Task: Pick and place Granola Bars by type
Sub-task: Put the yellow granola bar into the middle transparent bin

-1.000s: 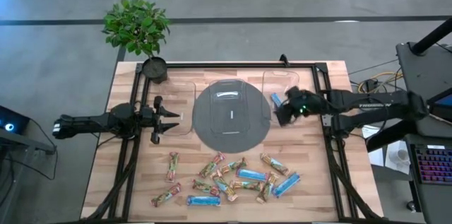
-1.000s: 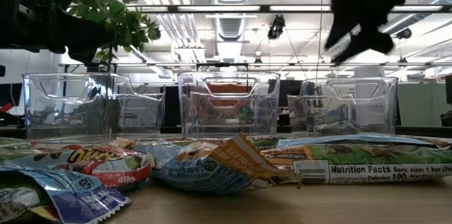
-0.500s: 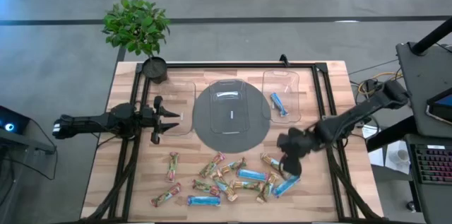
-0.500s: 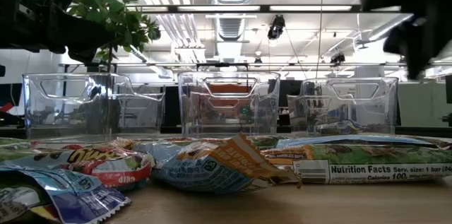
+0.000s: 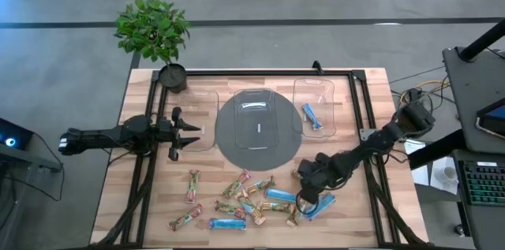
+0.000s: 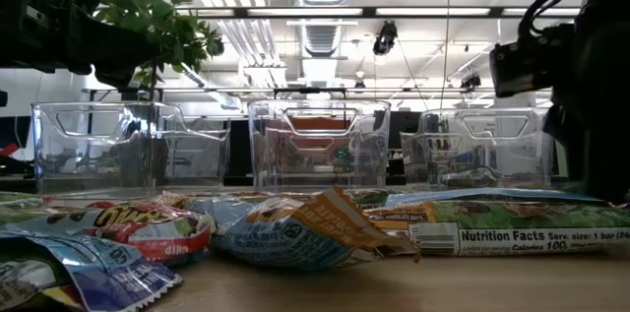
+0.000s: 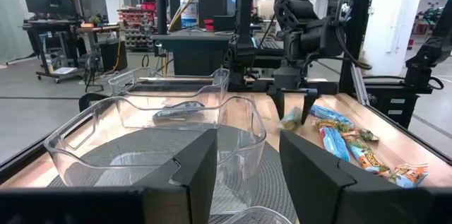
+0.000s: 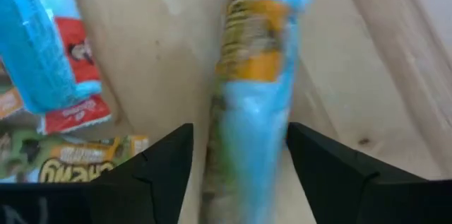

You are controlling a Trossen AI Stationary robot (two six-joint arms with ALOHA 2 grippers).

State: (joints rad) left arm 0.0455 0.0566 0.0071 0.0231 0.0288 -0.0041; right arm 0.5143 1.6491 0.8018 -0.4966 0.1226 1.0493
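The granola bars [image 5: 252, 199] lie in a loose pile on the near part of the table, some blue, some green, orange and tan. One blue bar [image 5: 312, 116] lies inside the right clear bin [image 5: 316, 92]. My right gripper [image 5: 306, 195] is low over the pile's right end, pointing down. It is open, and its fingers stand on either side of a blue and orange bar [image 8: 254, 90] that lies flat on the wood. My left gripper [image 5: 185, 130] is open and hovers by the left clear bin [image 5: 203, 116], holding nothing.
Three clear bins stand in a row across the table's middle, the centre one [image 5: 256, 112] on a round grey mat [image 5: 229, 136]. A potted plant [image 5: 154, 33] sits at the far left corner. A black frame rail [image 5: 371, 155] runs along the right side.
My right gripper has swung from above the right bin toward the table's near edge and come down over the right end of the bar pile, tipping to point downward. The blue bar stays in the right bin. The left arm has kept still.
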